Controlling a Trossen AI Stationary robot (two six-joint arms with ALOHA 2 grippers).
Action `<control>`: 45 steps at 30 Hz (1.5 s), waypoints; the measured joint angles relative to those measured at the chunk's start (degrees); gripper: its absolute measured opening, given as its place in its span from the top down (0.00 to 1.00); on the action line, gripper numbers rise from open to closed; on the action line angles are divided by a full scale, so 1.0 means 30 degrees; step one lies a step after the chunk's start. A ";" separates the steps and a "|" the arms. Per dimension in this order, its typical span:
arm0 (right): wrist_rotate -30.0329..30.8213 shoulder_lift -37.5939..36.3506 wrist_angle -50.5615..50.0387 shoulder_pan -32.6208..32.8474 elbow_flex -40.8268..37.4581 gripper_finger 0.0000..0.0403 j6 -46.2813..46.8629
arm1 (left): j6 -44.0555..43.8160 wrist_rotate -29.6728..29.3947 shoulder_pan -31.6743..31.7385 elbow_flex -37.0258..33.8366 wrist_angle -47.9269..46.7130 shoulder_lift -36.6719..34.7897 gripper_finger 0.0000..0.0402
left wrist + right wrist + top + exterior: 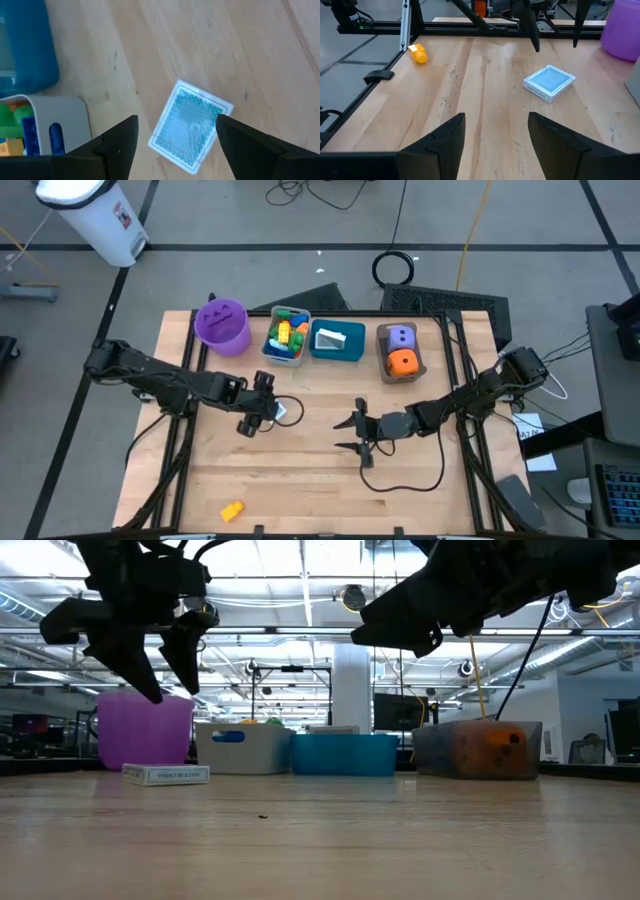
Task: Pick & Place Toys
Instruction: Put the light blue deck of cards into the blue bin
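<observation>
Small flat blue-and-white card box: we judge it light, stiff, slick; left gripper hangs open, empty, astride its long edges.

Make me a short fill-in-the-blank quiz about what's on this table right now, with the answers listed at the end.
1. The left gripper hangs open above the blue-backed ____ box lying on the table.
2. The two dice sit in the ____ bin.
3. A lone yellow brick lies near the table's ____ edge.
4. The right gripper is open and holds ____.

Answers: card; brown; front; nothing
</observation>
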 joint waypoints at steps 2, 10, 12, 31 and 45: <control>0.0000 0.0000 0.0041 0.0000 0.0000 0.48 0.0000 | -0.0031 -0.0209 0.0000 0.0000 0.0053 0.0016 0.31; 0.0000 0.0000 0.0023 0.0001 0.0000 0.48 0.0535 | 0.0091 -0.1342 0.0000 0.0000 0.0259 0.0022 0.31; -0.0002 0.0000 0.0012 0.0005 0.0000 0.48 0.0641 | 0.0199 -0.1307 0.0000 0.0000 0.0247 0.0022 0.31; -0.0007 0.0000 -0.0015 0.0000 0.0000 0.48 0.0568 | 0.0603 -0.1276 0.0390 -0.0007 0.0248 0.0022 0.05; -0.0011 0.0000 -0.0029 0.0004 0.0000 0.48 0.0561 | 0.1043 0.0389 0.0393 -0.0015 0.0178 0.1152 0.01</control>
